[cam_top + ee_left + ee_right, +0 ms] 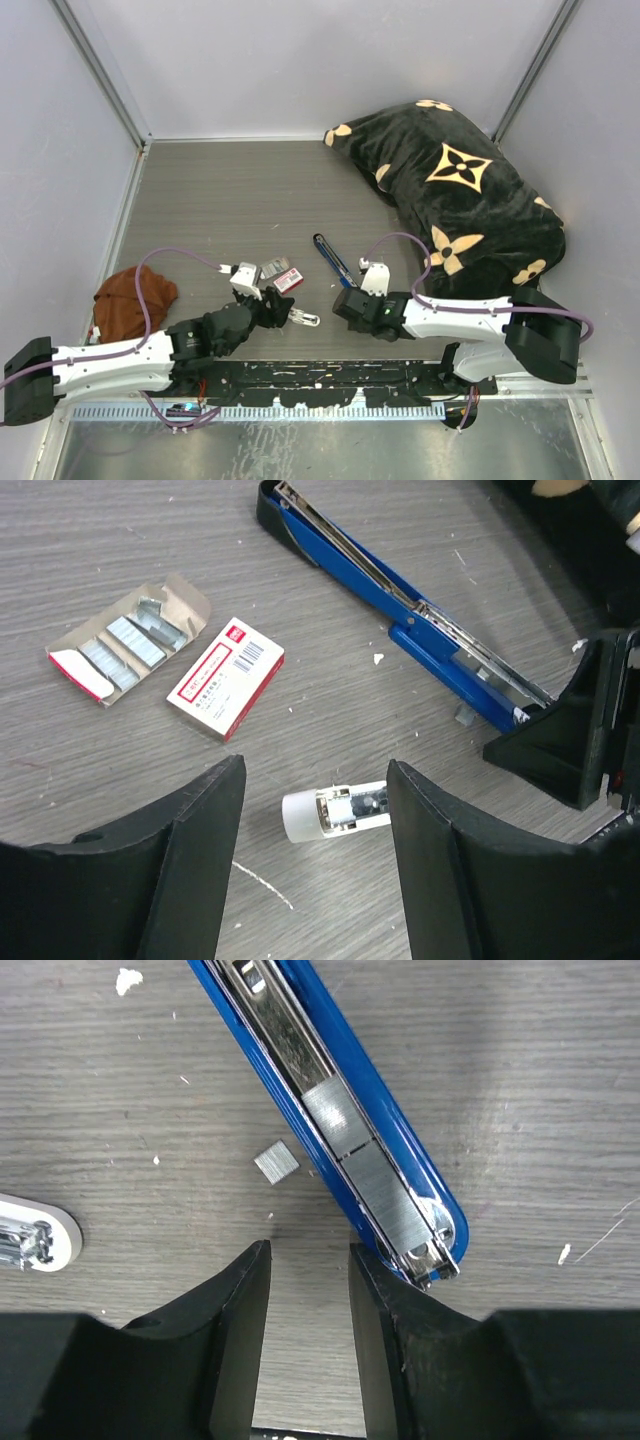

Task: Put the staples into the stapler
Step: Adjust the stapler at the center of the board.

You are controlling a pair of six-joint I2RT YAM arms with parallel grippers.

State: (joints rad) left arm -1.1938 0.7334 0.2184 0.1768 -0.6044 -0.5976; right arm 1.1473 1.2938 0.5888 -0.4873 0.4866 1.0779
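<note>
Since the silvery-grey block of staples (375,1185) lies inside the slim blue stapler (335,1060), I judge loading done. My left gripper (315,775) and right gripper (308,1260) stand open, empty; closing it comes next.

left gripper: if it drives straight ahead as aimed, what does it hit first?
Likely the small white oblong piece, lying between the open jaws of the left gripper; depth is unclear.

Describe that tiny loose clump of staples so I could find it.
Start at the black flower-patterned blanket; in front of it lies the open blue stapler. Beside it, on bare tabletop, sits the loose clump: small, square, silvery, unlike the longer strips inside the stapler's channel.
</note>
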